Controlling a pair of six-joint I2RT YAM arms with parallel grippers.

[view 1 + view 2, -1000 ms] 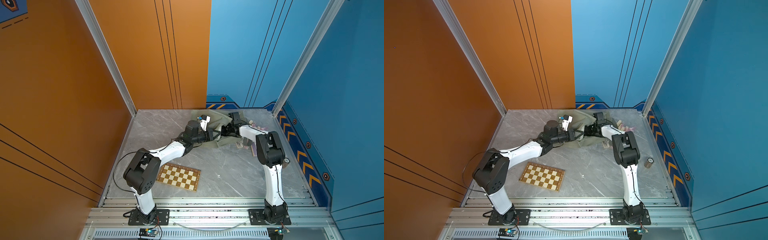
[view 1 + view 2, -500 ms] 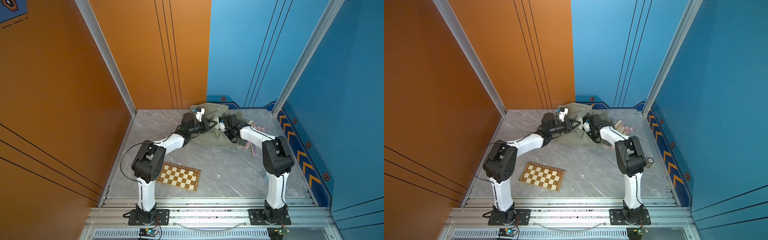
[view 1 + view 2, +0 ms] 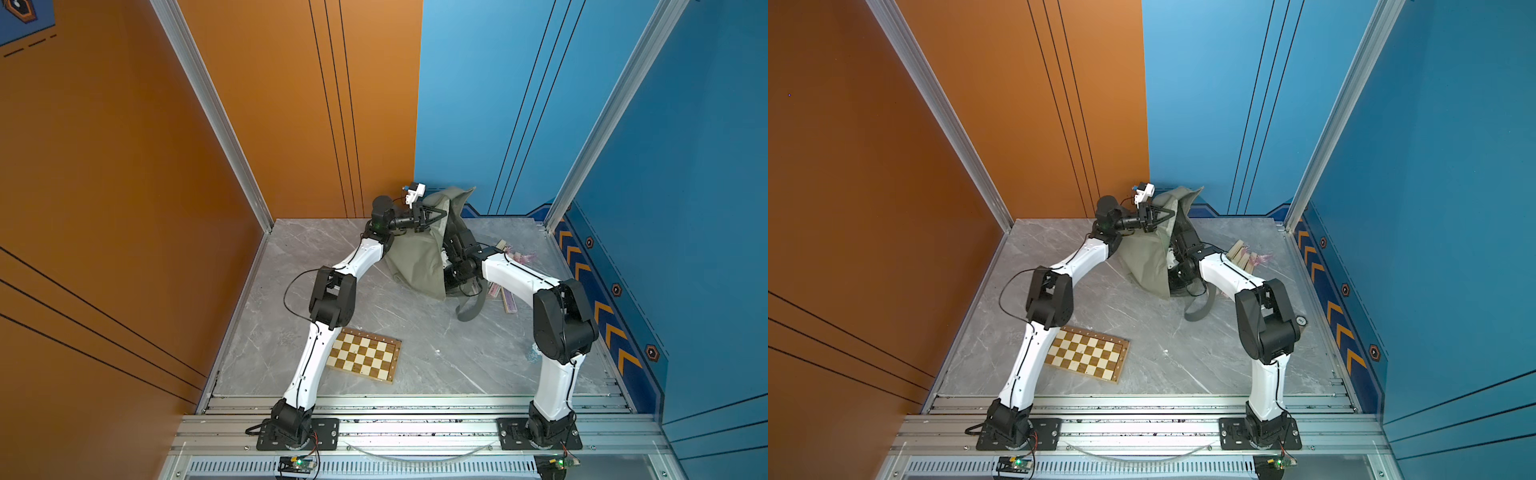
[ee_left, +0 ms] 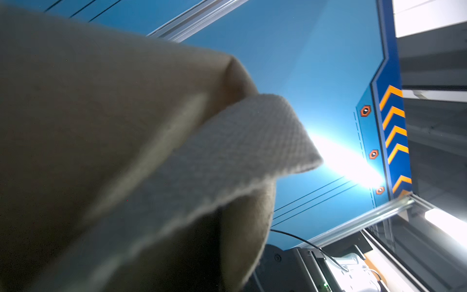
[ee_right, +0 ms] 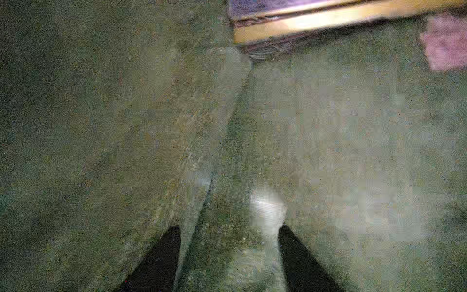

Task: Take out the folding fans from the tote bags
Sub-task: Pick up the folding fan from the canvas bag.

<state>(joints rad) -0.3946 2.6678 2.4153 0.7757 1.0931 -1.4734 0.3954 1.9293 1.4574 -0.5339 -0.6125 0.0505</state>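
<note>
Left fingers [image 3: 438, 212], clamped on the tote bag [image 3: 415, 257], now hold it higher; right fingers [image 5: 161, 252] (spread, empty) are inside, near a folding fan [image 5: 303, 22].

Matt woven cloth tote [image 3: 415, 259]

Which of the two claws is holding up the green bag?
The left claw, pinched shut on the raised tote bag; the right claw reaches into it, open.

free: table [image 3: 436, 332] centre | blocked: chessboard [image 3: 362, 359] (front left), tote bag [image 3: 415, 253] at back
</note>
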